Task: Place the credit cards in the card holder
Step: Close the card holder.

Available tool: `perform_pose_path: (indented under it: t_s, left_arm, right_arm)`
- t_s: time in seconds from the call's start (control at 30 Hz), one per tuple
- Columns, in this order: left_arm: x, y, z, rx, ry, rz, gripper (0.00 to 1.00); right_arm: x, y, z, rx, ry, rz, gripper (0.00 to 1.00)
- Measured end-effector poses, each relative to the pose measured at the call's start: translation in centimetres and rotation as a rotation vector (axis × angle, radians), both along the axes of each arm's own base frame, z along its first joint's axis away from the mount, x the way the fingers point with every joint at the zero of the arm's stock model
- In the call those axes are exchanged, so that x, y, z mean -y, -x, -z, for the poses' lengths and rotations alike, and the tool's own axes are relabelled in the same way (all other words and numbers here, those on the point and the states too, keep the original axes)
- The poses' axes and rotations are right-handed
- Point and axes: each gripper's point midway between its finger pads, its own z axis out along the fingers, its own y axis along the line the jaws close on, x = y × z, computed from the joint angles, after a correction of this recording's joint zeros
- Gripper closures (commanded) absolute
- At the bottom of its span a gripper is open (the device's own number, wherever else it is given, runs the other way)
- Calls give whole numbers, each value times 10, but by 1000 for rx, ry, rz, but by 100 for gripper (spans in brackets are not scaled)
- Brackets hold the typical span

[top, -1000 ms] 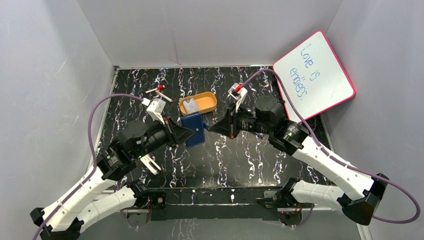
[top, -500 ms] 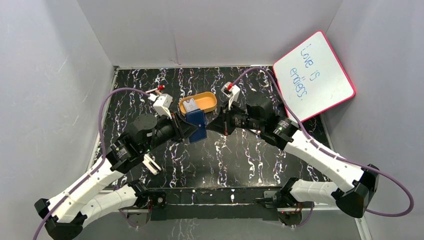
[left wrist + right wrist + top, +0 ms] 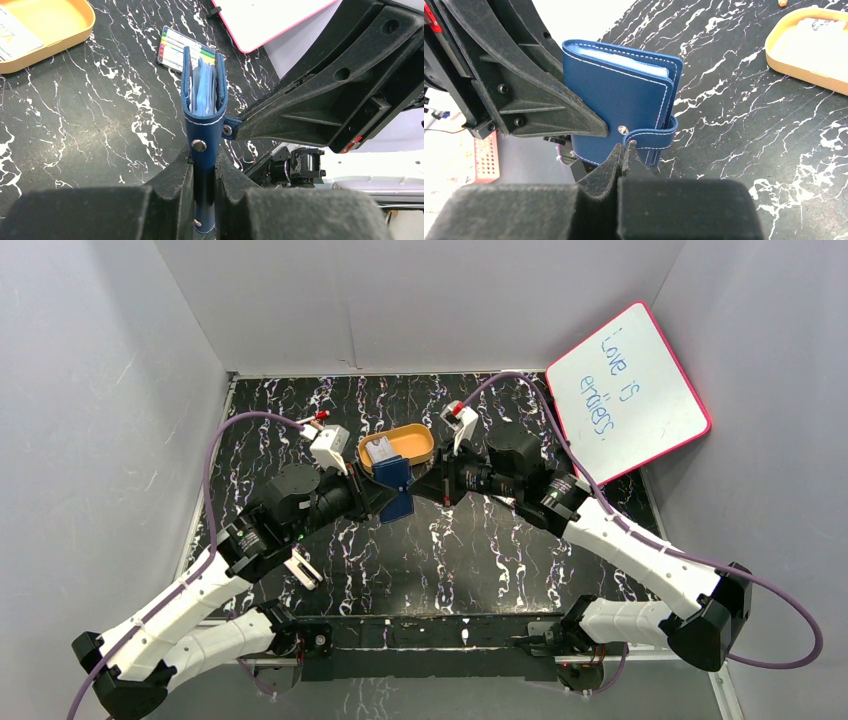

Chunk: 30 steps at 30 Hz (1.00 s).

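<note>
Card holder (image 3: 202, 115) upright near table centre: left gripper (image 3: 204, 172) clamps its lower edge, right gripper (image 3: 624, 150) pinches snap tab (image 3: 651, 138). Credit cards (image 3: 380, 451) at 12 o'clock in orange tray (image 3: 415, 445); count unclear.

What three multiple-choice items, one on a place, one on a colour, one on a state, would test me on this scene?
1. The loose credit card lies: A in the orange tray; B on the whiteboard; C on the marker pack.
2. The card holder has a cover that is: A red; B navy blue; C green.
3. The left gripper is: A wide open; B shut on the card holder; C shut on the marker pack.
Key: A, it shows inside the tray; B, plainly navy; B, both fingers clamp its edge.
</note>
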Motion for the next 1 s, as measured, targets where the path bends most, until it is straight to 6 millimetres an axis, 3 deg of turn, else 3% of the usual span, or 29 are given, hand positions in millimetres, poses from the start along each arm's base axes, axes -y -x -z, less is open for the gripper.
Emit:
perform_pose_path:
  t_s: [1.0]
  left_arm:
    - [-2,-2,0,8,-6,-11,100]
  right_arm:
    - [-7,-1,-2,-5,-25,-16,100]
